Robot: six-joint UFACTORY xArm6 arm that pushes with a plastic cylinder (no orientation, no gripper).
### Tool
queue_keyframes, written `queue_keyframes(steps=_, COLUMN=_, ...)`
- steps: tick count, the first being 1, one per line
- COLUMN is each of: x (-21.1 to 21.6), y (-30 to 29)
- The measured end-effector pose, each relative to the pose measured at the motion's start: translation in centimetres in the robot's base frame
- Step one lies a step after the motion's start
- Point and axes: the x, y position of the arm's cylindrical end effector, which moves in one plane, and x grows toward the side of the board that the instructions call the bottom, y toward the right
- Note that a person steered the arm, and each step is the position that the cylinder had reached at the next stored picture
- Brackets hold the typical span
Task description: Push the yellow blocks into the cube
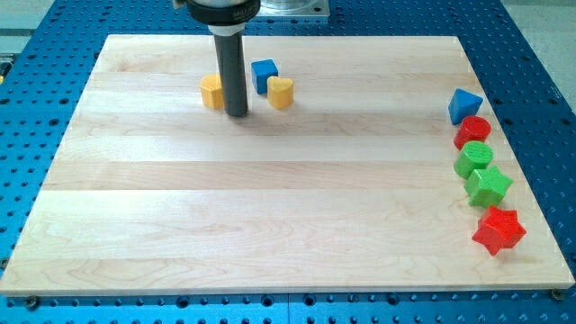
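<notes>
A small blue cube (264,73) sits near the view's top centre of the wooden board (180,225). A yellow heart block (281,92) lies just to its lower right, touching or nearly touching it. A second yellow block (211,92), shape unclear, lies to the cube's lower left, apart from it. My tip (237,113) stands between the two yellow blocks, right beside the left one and below-left of the cube. The rod hides part of the gap between the left yellow block and the cube.
Along the view's right edge stands a column of blocks: a blue triangular block (464,104), a red round block (472,131), a green round block (473,159), a green star-like block (489,186) and a red star (499,230).
</notes>
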Motion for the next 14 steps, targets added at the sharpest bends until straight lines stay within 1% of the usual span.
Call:
queue_keyframes(steps=1, x=-7.1, y=-0.4)
queue_keyframes(steps=2, x=-11.7, y=1.6)
queue_keyframes(steps=3, x=-8.5, y=3.4)
queue_keyframes(steps=4, x=-1.9, y=3.8)
queue_keyframes(steps=5, x=2.1, y=3.9)
queue_keyframes(steps=6, x=-2.6, y=3.5)
queue_keyframes(steps=7, x=-3.6, y=11.3)
queue_keyframes(steps=8, x=-2.1, y=14.3)
queue_keyframes(steps=9, x=0.7, y=10.9)
queue_keyframes(steps=10, x=3.6, y=9.1)
queue_keyframes(steps=11, x=-4.0, y=10.4)
queue_keyframes(steps=12, x=-6.0, y=6.4)
queue_keyframes(steps=13, x=-2.3, y=1.5)
queue_keyframes(steps=14, x=0.2, y=-0.7)
